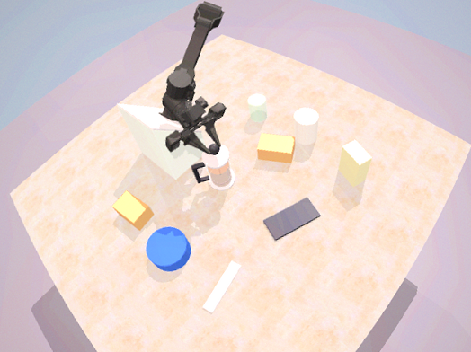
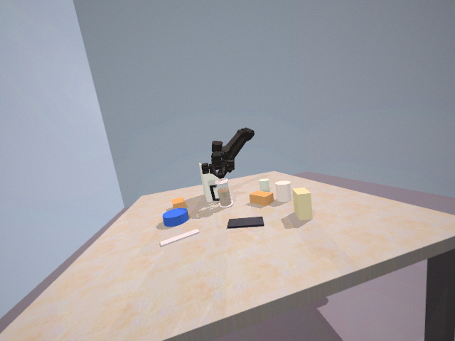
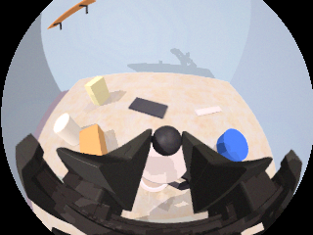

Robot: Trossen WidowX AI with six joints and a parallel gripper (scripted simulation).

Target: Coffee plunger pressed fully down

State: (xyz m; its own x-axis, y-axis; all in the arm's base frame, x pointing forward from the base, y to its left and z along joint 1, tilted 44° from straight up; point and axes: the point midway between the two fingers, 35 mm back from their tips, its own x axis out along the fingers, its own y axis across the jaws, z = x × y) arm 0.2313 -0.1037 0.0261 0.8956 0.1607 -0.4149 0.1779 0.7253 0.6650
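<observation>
the clear glass coffee press with a black handle [image 1: 219, 169] stands upright at centre frame in the top view, its black round plunger knob [image 3: 167, 140] sitting low at the lid. the black parallel-jaw gripper [image 1: 211, 148], partly closed, pinches that knob from directly above, along the press's vertical axis. an orange block [image 1: 275, 147] lies right, a tall white slab [image 1: 151, 136] just behind; neither blocks a straight lift.

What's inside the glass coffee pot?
Brown coffee fills the lower part of the coffee pot. On top, the claw is shut on the black knob. The claw and lid hide the rod, and the pressing disc inside can't be made out.
</observation>
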